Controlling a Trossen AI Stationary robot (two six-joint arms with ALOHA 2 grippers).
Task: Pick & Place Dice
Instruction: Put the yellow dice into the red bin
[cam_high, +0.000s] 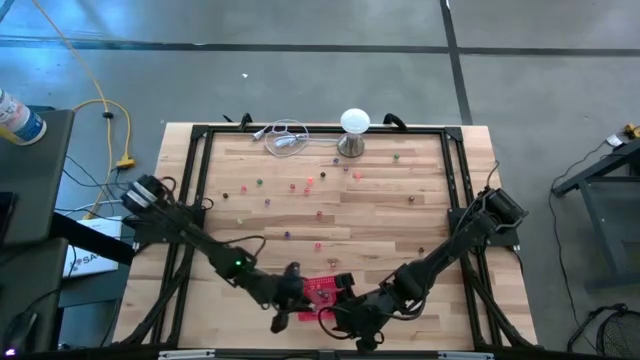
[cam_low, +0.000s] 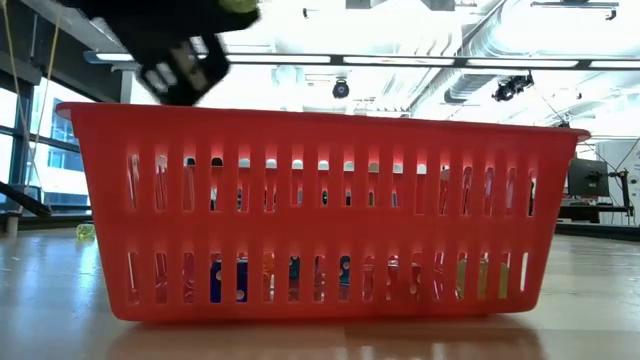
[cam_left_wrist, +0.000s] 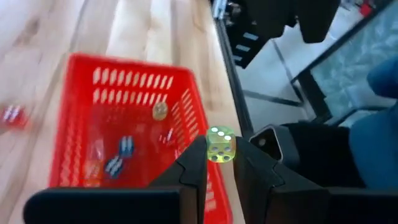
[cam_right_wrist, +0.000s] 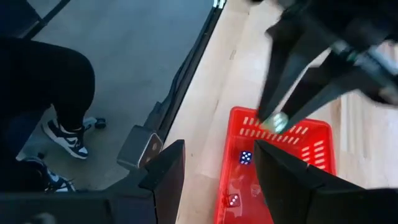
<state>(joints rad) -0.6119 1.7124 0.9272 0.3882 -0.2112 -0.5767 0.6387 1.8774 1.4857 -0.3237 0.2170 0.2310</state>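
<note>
Left gripper (cam_left_wrist: 220, 163) pinches a die (cam_left_wrist: 221, 145) over the basket (cam_left_wrist: 74, 81) rim; released here, it may bounce outside; right gripper (cam_right_wrist: 214, 165) spread, empty

The high view looks straight down on the whole table (cam_high: 380, 215), while the low view sits at tabletop level, very near the red basket (cam_low: 320, 205), facing across into the room. Both wrist views look down from close above onto that same basket (cam_left_wrist: 74, 118) (cam_right_wrist: 317, 140) at the table's near edge.
</note>
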